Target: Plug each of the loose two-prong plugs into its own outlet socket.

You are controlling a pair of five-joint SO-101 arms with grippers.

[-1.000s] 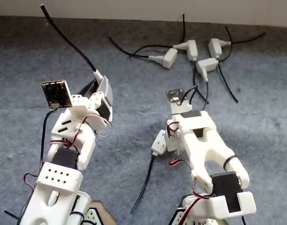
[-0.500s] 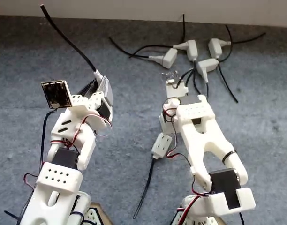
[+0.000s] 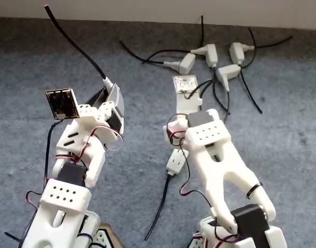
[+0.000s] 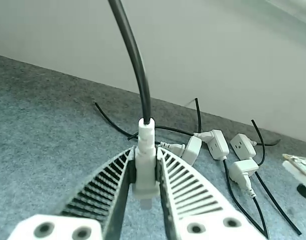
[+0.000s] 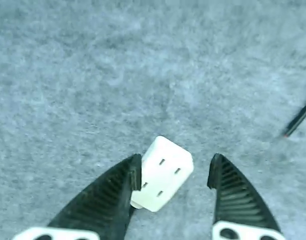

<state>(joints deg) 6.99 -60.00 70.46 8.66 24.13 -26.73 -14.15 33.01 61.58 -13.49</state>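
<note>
My left gripper [image 4: 145,152] is shut on a white two-prong plug [image 4: 145,172], held above the carpet; its black cable [image 4: 133,55] rises away from it. In the high view the left gripper [image 3: 112,97] stands at the left with the cable [image 3: 75,46] running up to the far left. A white outlet socket [image 5: 162,180] lies on the carpet between the open fingers [image 5: 113,192] of my right gripper [image 5: 175,167], close to one finger. From above, this socket [image 3: 176,161] lies beside the right arm [image 3: 209,139].
Several white plugs and sockets with black cables lie in a cluster at the far side [image 3: 211,54], [image 3: 186,63], [image 3: 227,72], also seen as the cluster [image 4: 217,143]. The socket's black cable [image 3: 160,201] trails toward the near edge. Grey carpet [image 3: 147,124] separates the arms.
The right arm has stretched toward the far side and a little left, its wrist now over the socket. The left arm and its plug have not moved.
</note>
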